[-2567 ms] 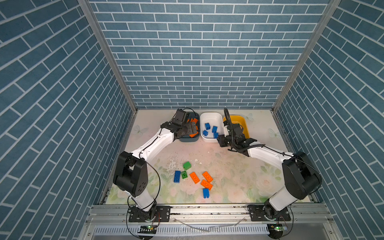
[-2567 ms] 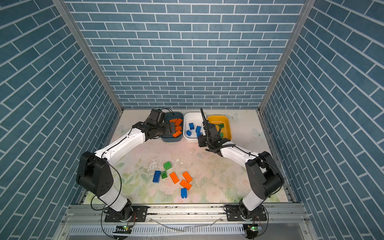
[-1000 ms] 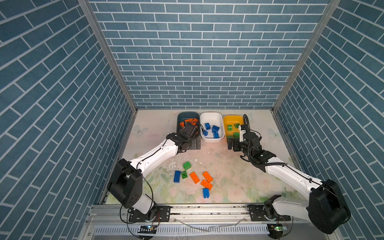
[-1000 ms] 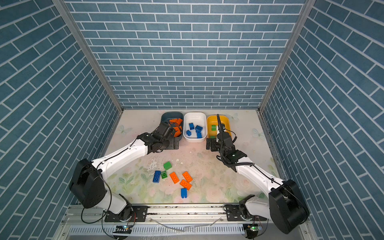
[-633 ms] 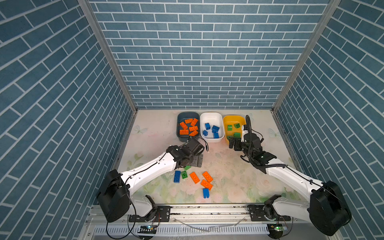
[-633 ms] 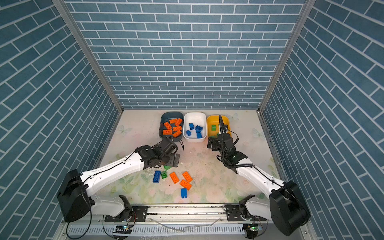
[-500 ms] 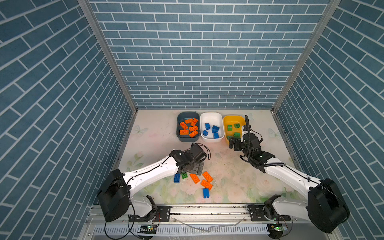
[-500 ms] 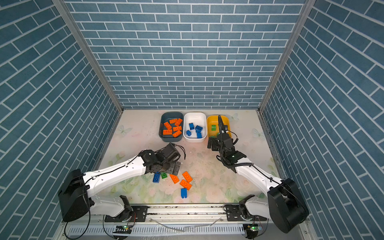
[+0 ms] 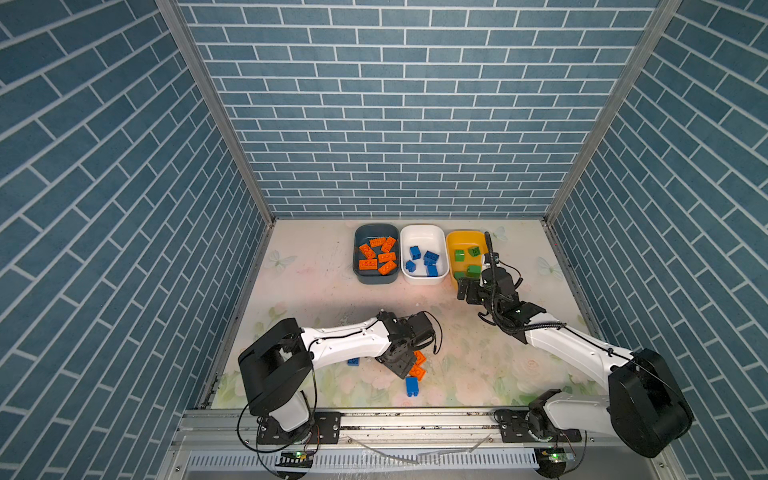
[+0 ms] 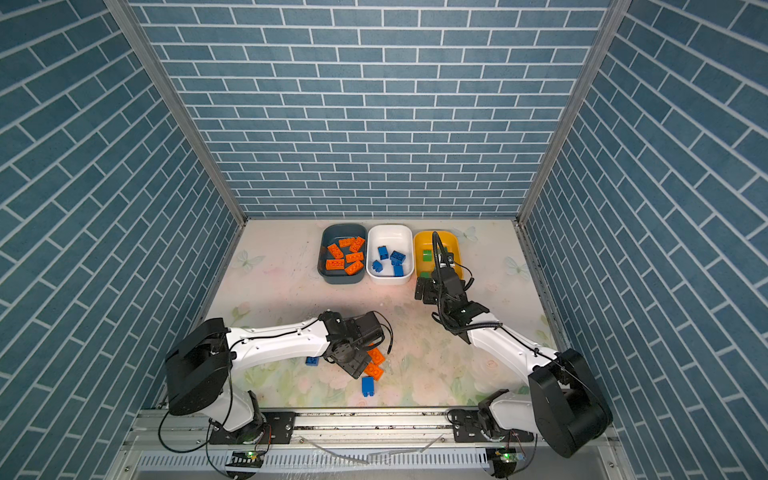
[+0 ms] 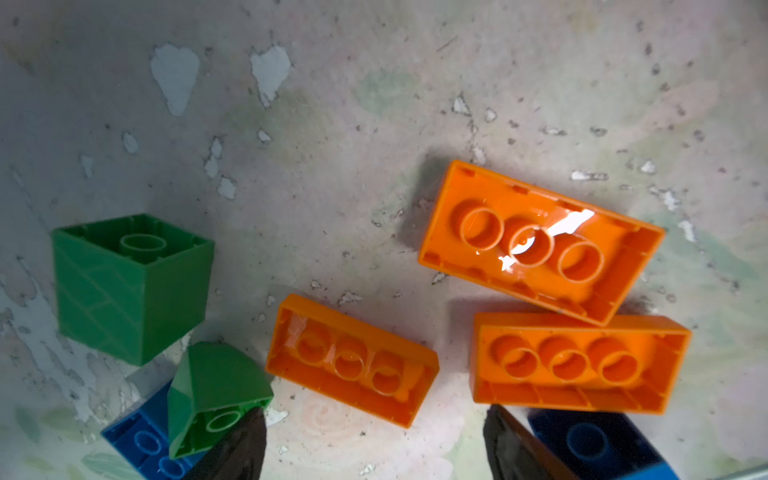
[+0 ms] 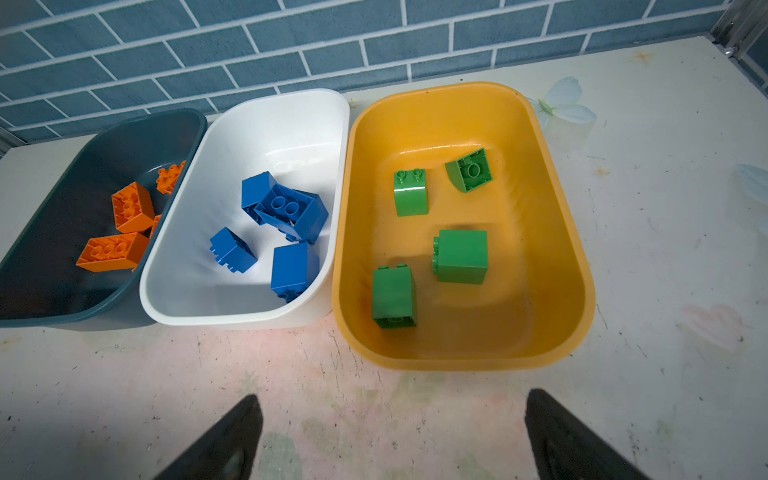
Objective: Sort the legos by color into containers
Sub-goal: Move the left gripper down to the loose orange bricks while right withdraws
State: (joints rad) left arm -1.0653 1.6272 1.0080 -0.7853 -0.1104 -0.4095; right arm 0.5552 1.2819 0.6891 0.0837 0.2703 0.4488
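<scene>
My left gripper (image 11: pixel 374 442) is open and low over the loose legos at the table's front middle. An upside-down orange brick (image 11: pixel 353 359) lies just ahead of the gap between its fingers, not held. Two more orange bricks (image 11: pixel 540 241), a green block (image 11: pixel 133 286), a green wedge (image 11: pixel 212 386) and blue blocks (image 11: pixel 590 444) lie around it. My right gripper (image 12: pixel 395 436) is open and empty in front of the yellow tub (image 12: pixel 457 112), which holds several green blocks. The white tub (image 12: pixel 270 120) holds blue blocks and the teal tub (image 12: pixel 83 174) orange bricks.
The three tubs (image 9: pixel 424 229) stand side by side at the back of the table near the brick wall. In a top view the left arm (image 9: pixel 345 338) covers part of the pile; a blue block (image 9: pixel 412 386) lies nearest the front edge.
My left arm has swung from the teal tub down to the loose pile at the front and lowered over it. The right gripper has moved right from the white tub to in front of the yellow tub and opened.
</scene>
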